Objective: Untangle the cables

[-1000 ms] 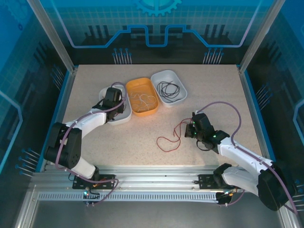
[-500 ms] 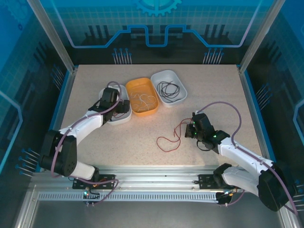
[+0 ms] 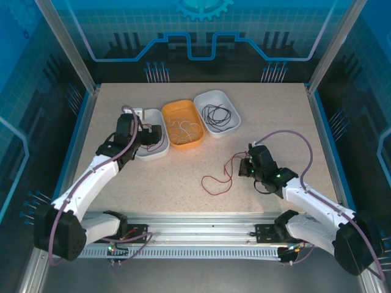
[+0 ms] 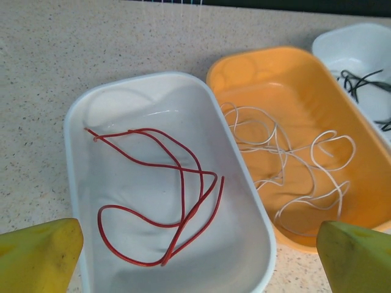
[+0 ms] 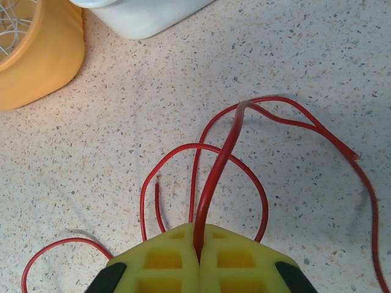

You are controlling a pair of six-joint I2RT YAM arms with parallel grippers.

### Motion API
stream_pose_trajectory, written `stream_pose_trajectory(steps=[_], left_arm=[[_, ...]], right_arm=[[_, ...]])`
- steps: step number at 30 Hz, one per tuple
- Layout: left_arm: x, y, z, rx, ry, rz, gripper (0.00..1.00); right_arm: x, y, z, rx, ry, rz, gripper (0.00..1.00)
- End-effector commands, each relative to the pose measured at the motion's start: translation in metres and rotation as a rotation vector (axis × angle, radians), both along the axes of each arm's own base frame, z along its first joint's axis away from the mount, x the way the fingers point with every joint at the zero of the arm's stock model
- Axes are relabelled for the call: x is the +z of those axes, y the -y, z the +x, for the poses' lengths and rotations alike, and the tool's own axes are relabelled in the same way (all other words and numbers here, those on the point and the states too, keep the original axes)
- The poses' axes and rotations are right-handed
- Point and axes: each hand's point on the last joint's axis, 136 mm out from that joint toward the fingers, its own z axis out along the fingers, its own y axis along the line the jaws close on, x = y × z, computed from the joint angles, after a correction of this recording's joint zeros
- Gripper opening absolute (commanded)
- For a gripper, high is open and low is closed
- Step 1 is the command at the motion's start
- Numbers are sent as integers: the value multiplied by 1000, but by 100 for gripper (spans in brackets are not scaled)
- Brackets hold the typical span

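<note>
A red cable (image 4: pixel 165 195) lies loose in the left white tray (image 4: pixel 79 122). My left gripper (image 4: pixel 195 262) hangs open above that tray's near end, yellow fingertips (image 4: pixel 36 256) wide apart with nothing between them; from above it (image 3: pixel 151 135) sits over the tray (image 3: pixel 160 151). The white cable (image 4: pixel 293 171) is bunched in the orange tray (image 4: pixel 256 67), and the black cable (image 3: pixel 217 114) is in the right white tray (image 3: pixel 232 101). Another red cable (image 3: pixel 221 175) sprawls on the table. My right gripper (image 5: pixel 198 244) is shut on a strand of it (image 5: pixel 226 152), lifting that strand slightly.
The three trays stand side by side at the back centre of the speckled table (image 3: pixel 183 183). The orange tray's wall (image 5: pixel 36 55) and a white tray's corner (image 5: pixel 140 15) lie just beyond the red loops. A blue rail (image 3: pixel 324 140) borders the table.
My left gripper has opened and risen above the white tray, leaving the red cable in it. The right arm has stayed still.
</note>
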Motion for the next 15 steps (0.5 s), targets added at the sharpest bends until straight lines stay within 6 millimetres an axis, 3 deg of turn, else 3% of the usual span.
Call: stream_pose_trajectory(steps=[1,9,15], left_arm=[[16,2,-13,8,-2,-75,99],[46,15,-29,-46,40,-189,99],[56,16,-39,-49,78,-232,99]], right_arm=[[15,5,3,-13,33,-4,0],[26,8,0,-5,42,-25,0],[44,9,0,6,73,-52,0]])
